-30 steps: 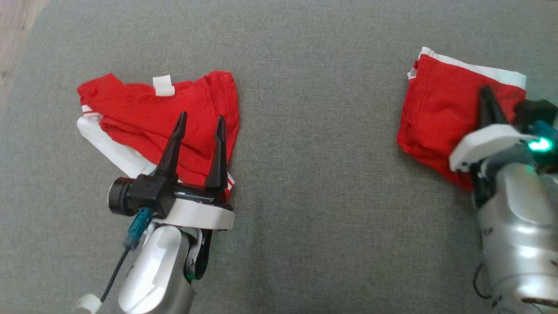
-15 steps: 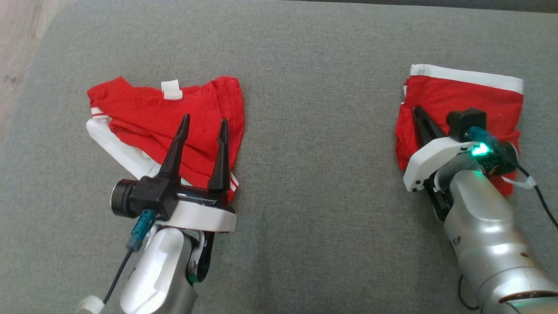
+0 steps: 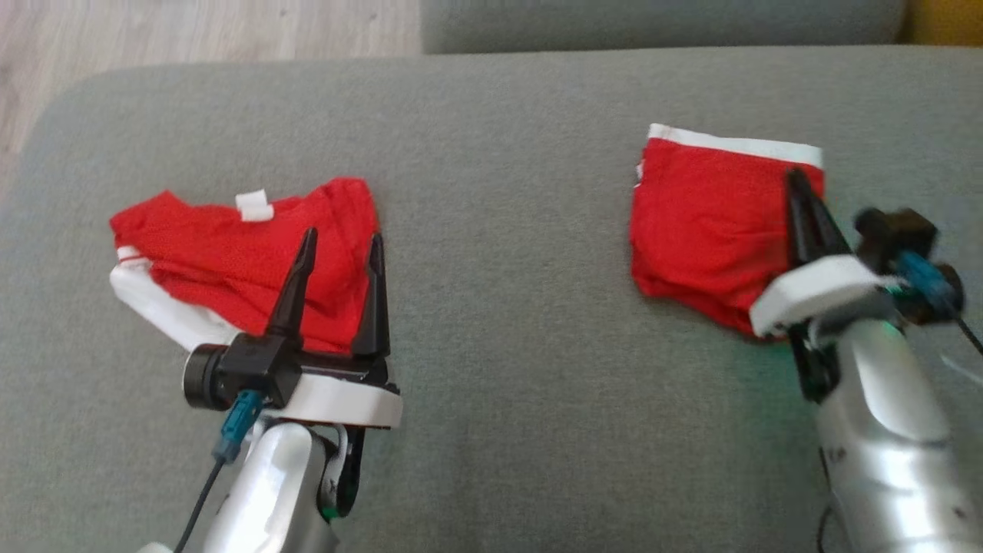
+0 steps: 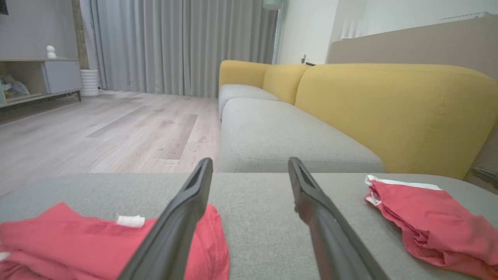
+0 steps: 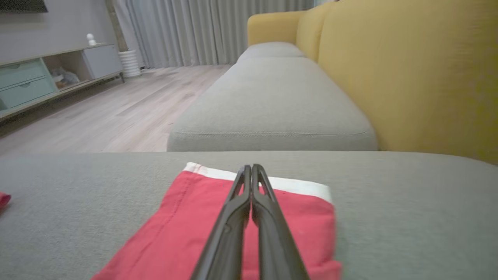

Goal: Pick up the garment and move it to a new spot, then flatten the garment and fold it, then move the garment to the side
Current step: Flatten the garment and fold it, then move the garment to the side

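Observation:
Two red garments with white trim lie on the grey seat. The crumpled garment (image 3: 230,261) (image 4: 78,241) is at the left, with a white tag on top. My left gripper (image 3: 342,236) (image 4: 249,163) stands open above its right end, holding nothing. The folded garment (image 3: 703,223) (image 5: 175,229) (image 4: 428,217) lies flat at the right, its white band on the far side. Above its right part my right gripper (image 3: 792,175) (image 5: 251,168) is shut, with nothing seen between the fingers.
The grey seat (image 3: 507,322) ends in a rounded corner at the far left, with wooden floor (image 3: 192,31) beyond. Another grey cushion (image 3: 653,23) adjoins the far edge. A yellow backrest (image 4: 389,112) rises to the right.
The head camera has tilted, bringing the seat's far edge and the floor into view. My right gripper has swung from slanting left across the folded garment to pointing along its right side. The left gripper holds its pose.

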